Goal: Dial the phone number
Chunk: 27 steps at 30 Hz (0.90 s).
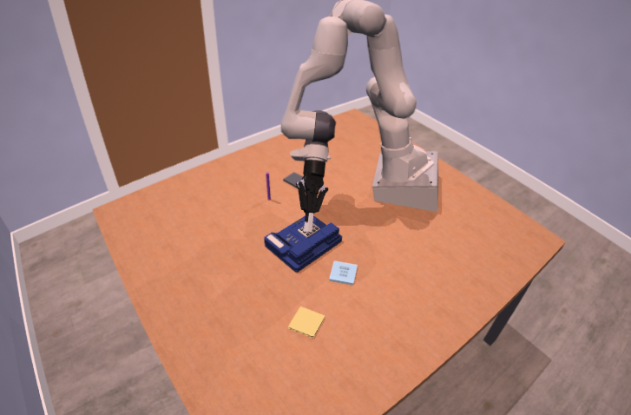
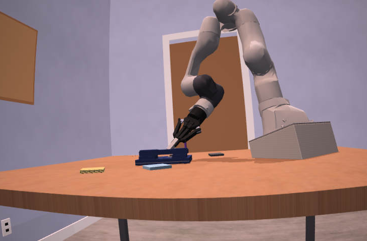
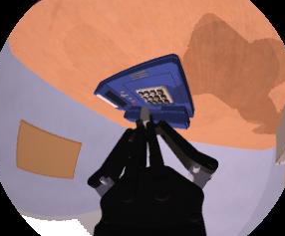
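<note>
A dark blue desk phone [image 1: 301, 240] [image 2: 162, 158] [image 3: 146, 89] lies on the wooden table [image 1: 227, 312], its handset [image 1: 312, 249] resting in the cradle along the near-right side. Its grey keypad [image 1: 309, 229] [image 3: 153, 97] faces up in the middle. My gripper [image 1: 308, 224] [image 2: 170, 146] [image 3: 145, 112] is shut, with nothing between the fingers, and its closed pale fingertips point down onto the keypad. Whether the tips touch a key, I cannot tell. A light blue note [image 1: 343, 271] [image 2: 157, 166] with small printed text lies flat just to the right of the phone.
A yellow pad [image 1: 306, 321] [image 2: 92, 170] lies nearer the table's front. A purple pen [image 1: 267, 186] stands upright behind the phone. A small dark flat object [image 1: 292, 179] [image 2: 216, 154] lies beside it. The robot's grey base [image 1: 406, 183] [image 2: 294, 140] stands at the back right.
</note>
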Available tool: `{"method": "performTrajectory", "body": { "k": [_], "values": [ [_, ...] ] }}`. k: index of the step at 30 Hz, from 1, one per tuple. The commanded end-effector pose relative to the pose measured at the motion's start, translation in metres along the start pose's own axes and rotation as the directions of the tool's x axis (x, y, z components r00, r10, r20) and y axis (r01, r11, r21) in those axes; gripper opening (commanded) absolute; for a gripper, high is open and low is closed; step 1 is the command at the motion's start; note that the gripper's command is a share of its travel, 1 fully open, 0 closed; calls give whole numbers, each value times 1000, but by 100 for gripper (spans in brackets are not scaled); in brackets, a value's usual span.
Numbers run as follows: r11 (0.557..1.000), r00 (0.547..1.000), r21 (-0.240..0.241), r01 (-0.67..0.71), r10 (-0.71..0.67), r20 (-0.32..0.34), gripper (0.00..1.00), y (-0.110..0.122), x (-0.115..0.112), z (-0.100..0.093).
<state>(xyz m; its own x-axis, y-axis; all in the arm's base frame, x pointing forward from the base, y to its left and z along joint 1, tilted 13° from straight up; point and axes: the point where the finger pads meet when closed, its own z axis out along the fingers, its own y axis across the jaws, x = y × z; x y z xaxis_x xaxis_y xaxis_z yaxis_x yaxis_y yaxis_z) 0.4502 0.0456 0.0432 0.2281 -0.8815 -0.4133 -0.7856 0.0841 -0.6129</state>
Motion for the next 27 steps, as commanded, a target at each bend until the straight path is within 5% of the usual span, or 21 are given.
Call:
{"method": "performTrajectory", "body": {
  "k": [1, 27],
  "values": [
    [1000, 1000, -2, 9, -9, -2, 0, 1, 0, 1],
    [1000, 1000, -2, 9, -9, -2, 0, 5, 4, 6]
  ]
}}
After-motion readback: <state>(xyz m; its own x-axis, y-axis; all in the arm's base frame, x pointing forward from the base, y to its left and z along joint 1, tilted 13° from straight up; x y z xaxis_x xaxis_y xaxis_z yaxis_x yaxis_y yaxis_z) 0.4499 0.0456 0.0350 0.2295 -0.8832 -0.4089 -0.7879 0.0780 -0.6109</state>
